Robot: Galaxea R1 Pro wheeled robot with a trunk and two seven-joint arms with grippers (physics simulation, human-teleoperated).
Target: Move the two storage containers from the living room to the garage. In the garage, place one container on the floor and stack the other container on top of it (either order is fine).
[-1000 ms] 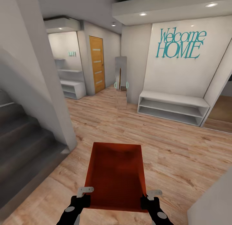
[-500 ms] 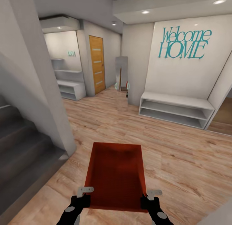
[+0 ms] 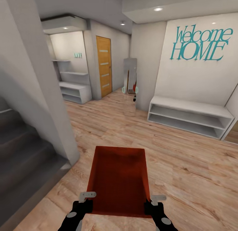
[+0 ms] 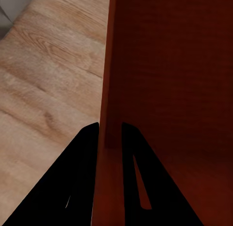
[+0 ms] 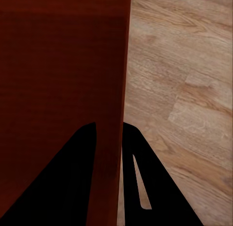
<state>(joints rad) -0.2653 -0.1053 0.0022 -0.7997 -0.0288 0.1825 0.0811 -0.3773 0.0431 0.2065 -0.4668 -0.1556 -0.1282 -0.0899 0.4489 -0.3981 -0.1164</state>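
I carry one rust-red open-top storage container (image 3: 119, 179) in front of me, held level above light wood-plank flooring. My left gripper (image 3: 86, 199) is shut on the container's left wall near its near corner, and my right gripper (image 3: 152, 202) is shut on the right wall. In the left wrist view the red wall (image 4: 110, 90) runs between the two dark fingers (image 4: 77, 182). The right wrist view has the container's wall (image 5: 121, 80) clamped between its fingers (image 5: 141, 187) the same way. The bin is empty inside.
A grey staircase (image 3: 23, 155) and its white wall (image 3: 43, 92) stand close on the left. A low white shelf bench (image 3: 188, 116) sits under a "Welcome HOME" sign (image 3: 200, 44) at right. Beyond are a standing mirror (image 3: 130, 78), an orange door (image 3: 104, 65) and white shelves (image 3: 74, 88).
The whole view has shifted: the bench, sign and mirror slid rightward and the stairs wall moved nearer, so the camera has moved. The container and both grippers keep the same place.
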